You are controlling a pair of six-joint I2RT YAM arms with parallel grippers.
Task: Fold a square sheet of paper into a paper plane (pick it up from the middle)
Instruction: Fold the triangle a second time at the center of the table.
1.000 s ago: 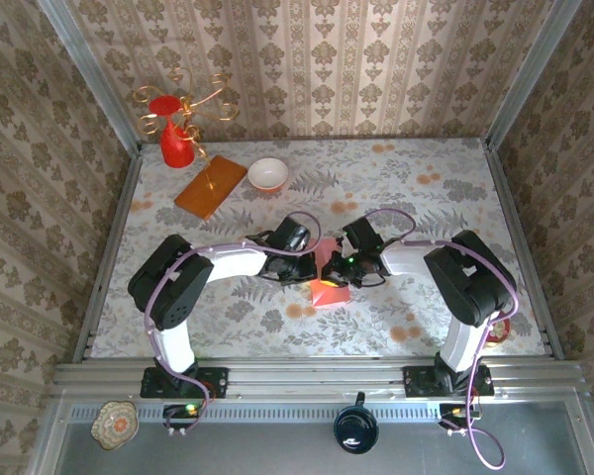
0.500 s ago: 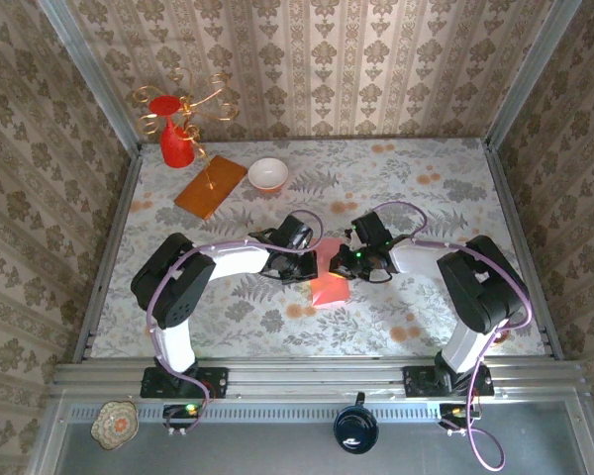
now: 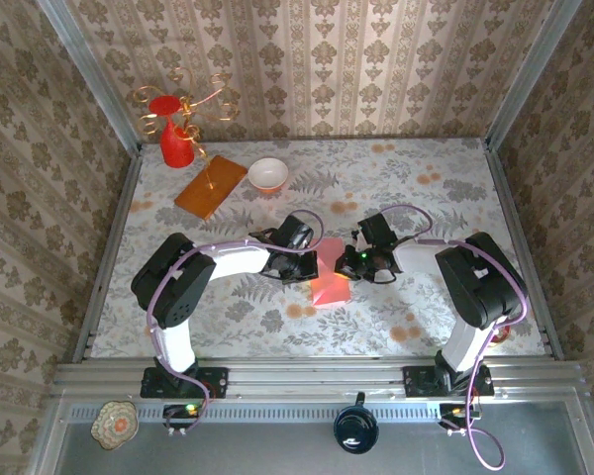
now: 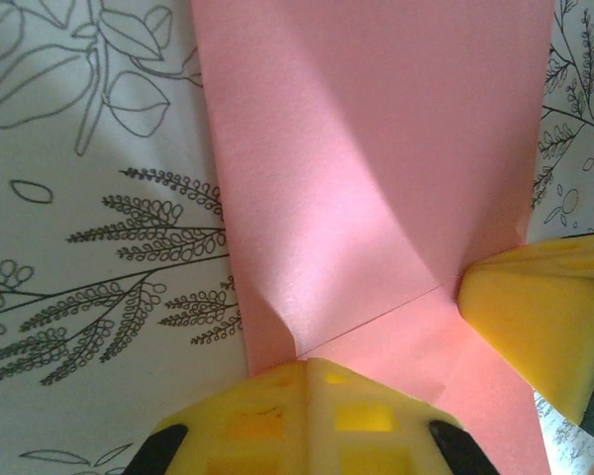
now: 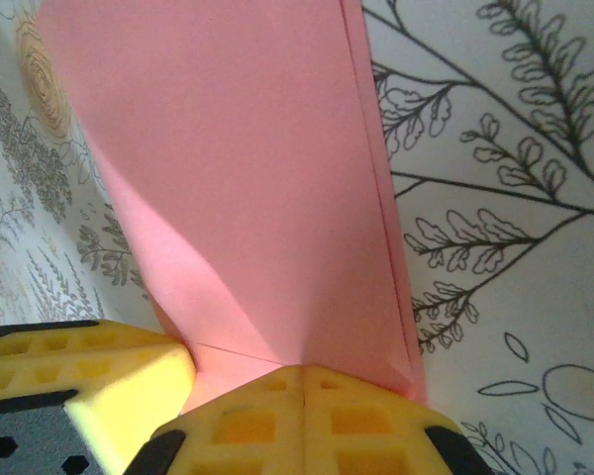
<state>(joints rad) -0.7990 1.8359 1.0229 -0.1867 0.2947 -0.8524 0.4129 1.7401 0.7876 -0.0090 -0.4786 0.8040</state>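
From above, the left pincer (image 3: pixel 312 267) and the right pincer (image 3: pixel 348 265) are seen brought close together over the table (image 3: pixel 426 188). Each is shut and pressed down on the sheet of paper (image 3: pixel 329 289), which is found between them and just on their near side. In the left wrist view, that pincer's fingers (image 4: pixel 277 416) are shut and pressed on the pink sheet's end, a crease is seen just ahead of them, and the right pincer's finger is touching the sheet at the right. In the right wrist view, the crease is pressed by closed fingers. For a clean fold, both pincers are best held firm, the layered edges lined up, and the crease pressed evenly.
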